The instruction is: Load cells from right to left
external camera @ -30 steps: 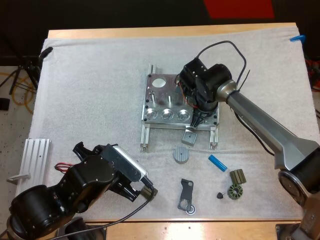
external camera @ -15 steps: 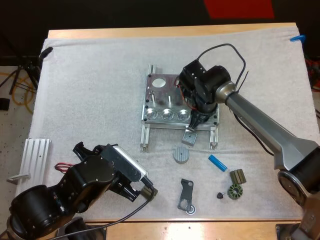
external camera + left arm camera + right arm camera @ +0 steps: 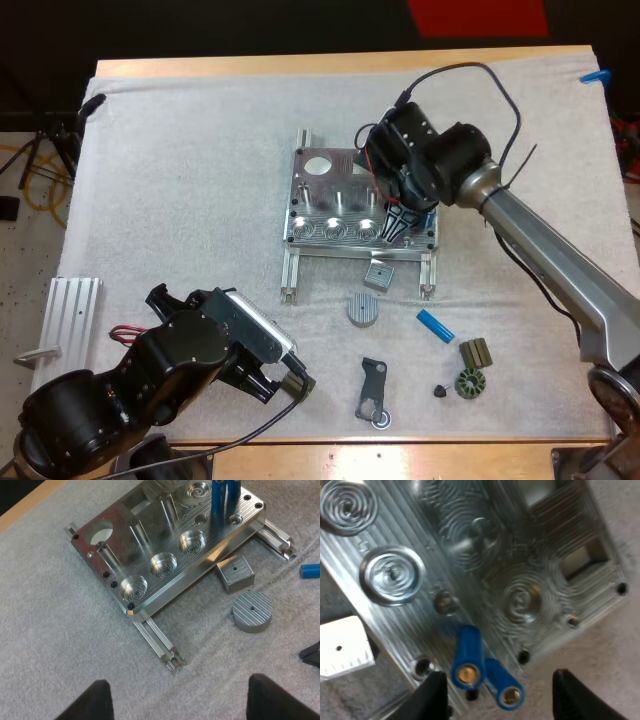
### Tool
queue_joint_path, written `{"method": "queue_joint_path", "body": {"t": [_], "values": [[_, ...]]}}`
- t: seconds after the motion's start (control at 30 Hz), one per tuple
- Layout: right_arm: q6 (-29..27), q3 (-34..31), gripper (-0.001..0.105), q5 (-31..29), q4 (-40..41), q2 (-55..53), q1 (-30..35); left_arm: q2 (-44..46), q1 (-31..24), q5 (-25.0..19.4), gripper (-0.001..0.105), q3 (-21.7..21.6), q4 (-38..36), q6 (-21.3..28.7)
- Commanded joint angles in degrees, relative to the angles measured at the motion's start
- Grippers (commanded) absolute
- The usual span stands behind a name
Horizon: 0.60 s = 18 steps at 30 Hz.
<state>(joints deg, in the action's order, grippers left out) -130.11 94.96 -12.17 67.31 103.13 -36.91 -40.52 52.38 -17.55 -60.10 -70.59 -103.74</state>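
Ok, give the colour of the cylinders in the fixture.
Bright blue cylinders, clearest in right wrist view.

A robotics lab bench: machined metal fixture (image 3: 325, 215) at the white mat's (image 3: 180, 150) centre, small dark parts (image 3: 370, 380) toward five o'clock.

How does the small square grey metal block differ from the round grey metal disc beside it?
The square grey metal block has a grooved top; the round grey metal disc has one too. The block lies close by the metal fixture and its edge; the disc lies farther out. Both have a small centre hole.
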Motion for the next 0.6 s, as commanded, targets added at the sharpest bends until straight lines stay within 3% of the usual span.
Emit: {"method": "queue_joint_path", "body": {"t": [0.0, 0.57], "values": [[0.04, 0.22, 0.047, -1.99, -0.17, -0.61, 0.05, 0.08, 0.13, -1.15, 0.057, -0.03, -0.25, -0.11], [0.04, 0.11, 0.047, -3.13, -1.06, 1.9, 0.05, 0.08, 0.13, -1.15, 0.057, -0.03, -0.25, -0.11]]}}
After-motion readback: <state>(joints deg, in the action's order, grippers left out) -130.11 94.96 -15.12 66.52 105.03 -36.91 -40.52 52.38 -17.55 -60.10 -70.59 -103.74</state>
